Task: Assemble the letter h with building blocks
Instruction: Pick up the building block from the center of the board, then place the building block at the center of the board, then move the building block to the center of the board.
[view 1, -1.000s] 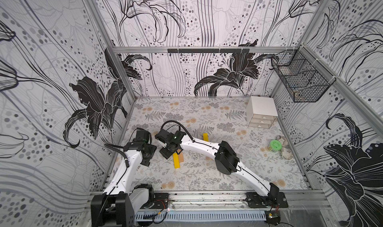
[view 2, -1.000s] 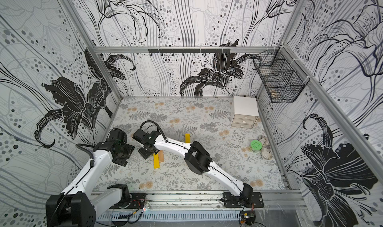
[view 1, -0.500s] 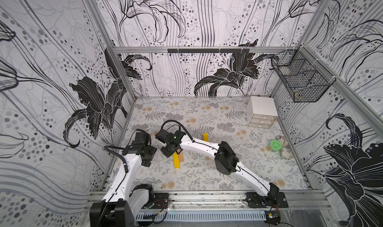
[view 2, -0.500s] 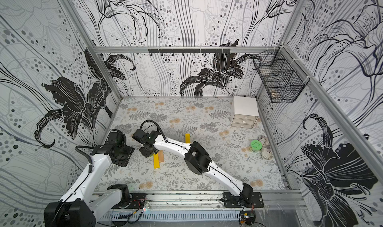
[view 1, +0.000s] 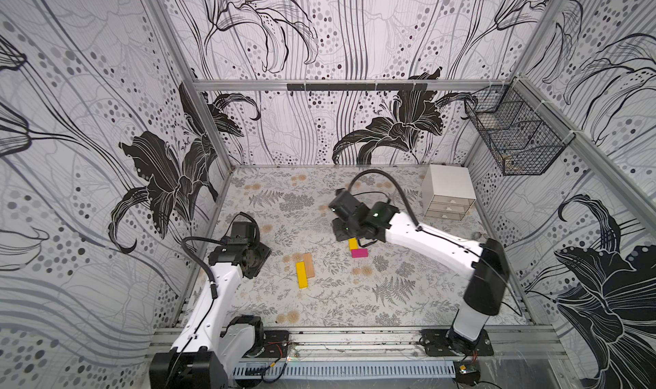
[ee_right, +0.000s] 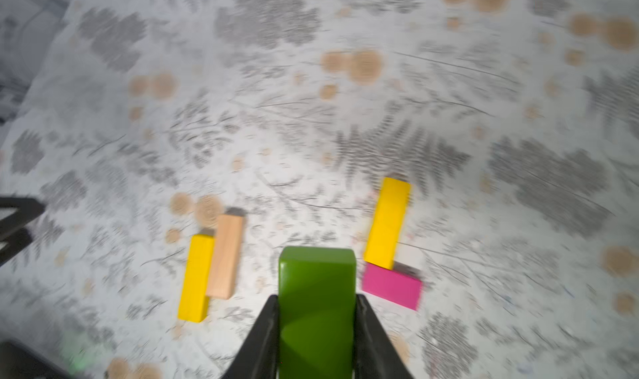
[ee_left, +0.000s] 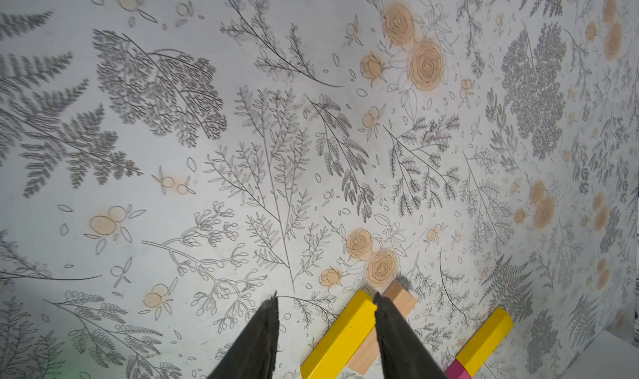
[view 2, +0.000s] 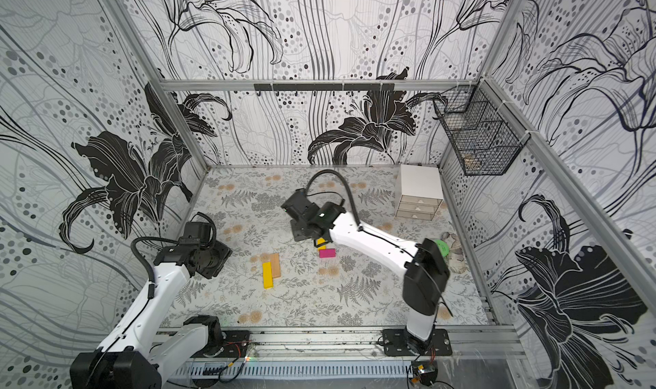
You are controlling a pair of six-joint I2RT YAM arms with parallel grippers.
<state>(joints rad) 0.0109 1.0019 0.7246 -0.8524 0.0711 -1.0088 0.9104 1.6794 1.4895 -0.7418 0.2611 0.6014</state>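
My right gripper (ee_right: pixel 316 297) is shut on the short green block (ee_right: pixel 316 284) and holds it above the table. In the top views that block is hidden under the right gripper (view 1: pixel 343 235). Below it a long yellow block (view 1: pixel 353 243) touches the magenta block (view 1: pixel 359 252) at a right angle. Further left another yellow block (view 1: pixel 301 274) lies side by side with the tan wood block (view 1: pixel 309 264), offset lengthwise. My left gripper (ee_left: pixel 325 301) stands open and empty, left of that pair, by the left wall (view 1: pixel 256 259). No letter h shape stands.
A white mini drawer chest (view 1: pixel 448 192) stands at the back right. A black wire basket (view 1: pixel 514 135) hangs on the right wall. A round green thing (view 2: pixel 441 247) lies by the right wall, partly behind my right elbow. A metal rail (view 1: pixel 355 337) runs along the front.
My right gripper has swung to the right, away from the yellow and wood pair, over the other yellow block, uncovering the magenta block. The left arm has barely shifted.
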